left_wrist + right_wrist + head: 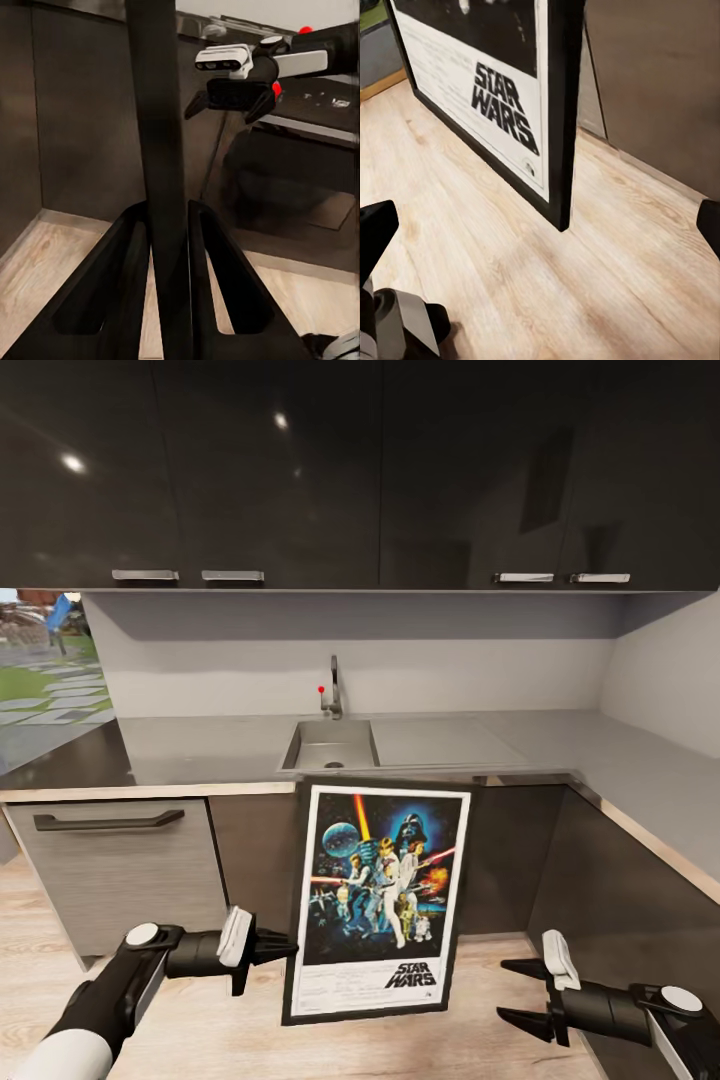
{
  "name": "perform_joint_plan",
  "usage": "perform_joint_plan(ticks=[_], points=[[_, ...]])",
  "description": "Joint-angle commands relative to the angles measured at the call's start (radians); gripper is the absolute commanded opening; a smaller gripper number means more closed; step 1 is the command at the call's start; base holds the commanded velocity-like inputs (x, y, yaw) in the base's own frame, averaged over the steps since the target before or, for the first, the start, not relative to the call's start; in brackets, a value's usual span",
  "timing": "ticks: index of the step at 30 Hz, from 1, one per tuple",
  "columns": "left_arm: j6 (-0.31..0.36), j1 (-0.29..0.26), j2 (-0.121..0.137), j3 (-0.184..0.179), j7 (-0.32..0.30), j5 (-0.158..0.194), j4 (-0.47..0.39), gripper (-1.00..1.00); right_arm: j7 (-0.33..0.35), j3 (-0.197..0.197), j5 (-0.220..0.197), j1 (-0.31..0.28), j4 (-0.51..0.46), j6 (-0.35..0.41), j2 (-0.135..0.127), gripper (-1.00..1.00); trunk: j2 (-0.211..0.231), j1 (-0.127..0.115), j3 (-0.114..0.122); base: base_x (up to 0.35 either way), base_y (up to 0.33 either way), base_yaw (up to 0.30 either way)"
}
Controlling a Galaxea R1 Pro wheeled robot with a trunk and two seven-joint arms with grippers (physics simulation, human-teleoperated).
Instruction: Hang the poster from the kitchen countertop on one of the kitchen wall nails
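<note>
The poster (380, 890) stands upright in front of the dark cabinet fronts, below the kitchen countertop (200, 745). My left gripper (275, 950) is shut on its left edge; in the left wrist view the thin black frame (161, 150) runs up between the two fingers (168, 210). My right gripper (520, 992) is open, low and to the right of the poster, apart from it. The right wrist view shows the poster's lower corner with the "STAR WARS" logo (510, 82) just above the wood floor, ahead of the wide-open right gripper (542, 225). A red wall nail is in view beside the tap.
An inset steel sink (330, 745) and chrome tap (333, 690) sit in the worktop behind the poster. Dark upper cabinets (300, 470) hang above. The counter turns a corner along the right side (650, 800). Light wood floor (200, 1030) lies around both grippers.
</note>
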Motion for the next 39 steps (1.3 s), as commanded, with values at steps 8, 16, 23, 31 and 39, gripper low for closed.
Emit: perform_joint_plan(ticks=[8, 16, 23, 31, 39], points=[[-0.013, -0.001, -0.002, -0.039, -0.002, 0.001, -0.054, -1.0, 0.002, 0.002, -0.001, -0.001, -0.001, -0.005, 0.001, 1.0, -0.001, 0.0, -0.001, 0.0, 0.0, 0.0], [-0.012, -0.001, -0.001, -0.061, -0.002, 0.003, -0.137, -1.0, 0.001, 0.004, -0.001, -0.001, -0.001, -0.005, 0.003, 1.0, -0.001, 0.0, -0.001, 0.0, 0.0, 0.0], [-0.01, -0.001, 0.0, -0.067, -0.002, 0.004, -0.182, -1.0, 0.007, 0.04, -0.001, -0.001, -0.001, -0.005, 0.008, 1.0, -0.001, 0.0, -0.001, 0.0, 0.0, 0.0], [-0.007, -0.001, 0.001, -0.068, -0.002, 0.034, -0.203, -1.0, 0.008, 0.069, -0.001, -0.001, -0.002, -0.005, 0.009, 1.0, -0.001, 0.0, -0.001, 0.0, 0.0, 0.0], [-0.007, -0.001, 0.004, -0.066, -0.002, 0.133, -0.205, -1.0, 0.008, 0.071, -0.001, -0.001, -0.002, -0.005, 0.008, 1.0, -0.001, 0.0, -0.001, 0.0, 0.0, 0.0]])
